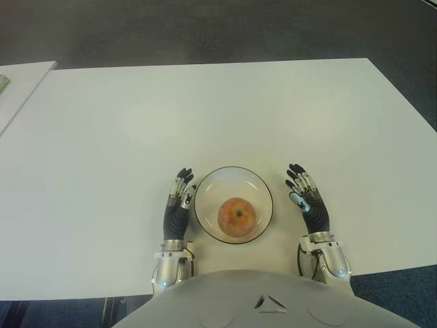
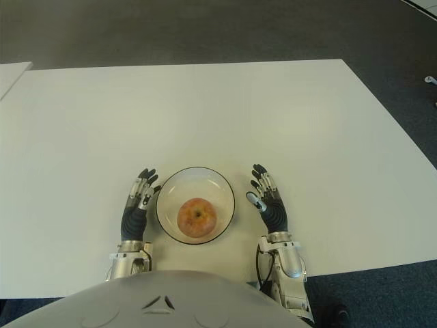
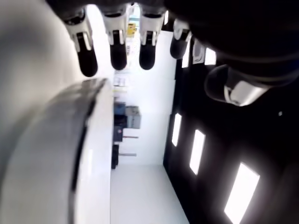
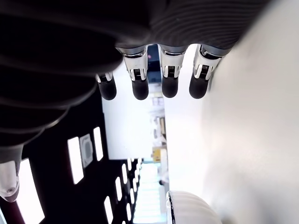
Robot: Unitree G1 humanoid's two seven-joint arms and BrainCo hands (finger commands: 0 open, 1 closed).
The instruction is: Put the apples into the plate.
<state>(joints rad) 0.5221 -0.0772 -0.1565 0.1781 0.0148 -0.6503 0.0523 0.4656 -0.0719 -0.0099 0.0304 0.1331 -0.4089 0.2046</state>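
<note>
Apple (image 1: pixel 237 216): lying inside the plate, slightly toward the robot from its middle, stem dimple up.
Plate (image 1: pixel 207 188): clear, dark-rimmed, standing on the white tabletop (image 1: pixel 205 109) near the edge closest to the robot.
Left robot hand (image 1: pixel 179 203): just beside the plate on its left, fingers straight and released, grasping nothing.
Right robot hand (image 1: pixel 306 197): near the plate on its right, a little apart, fingers extended and loose, grasping nothing.

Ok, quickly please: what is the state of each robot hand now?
Left robot hand: open, holding nothing, left of the plate.
Right robot hand: open, holding nothing, right of the plate.
The apple lies in the plate.
</note>
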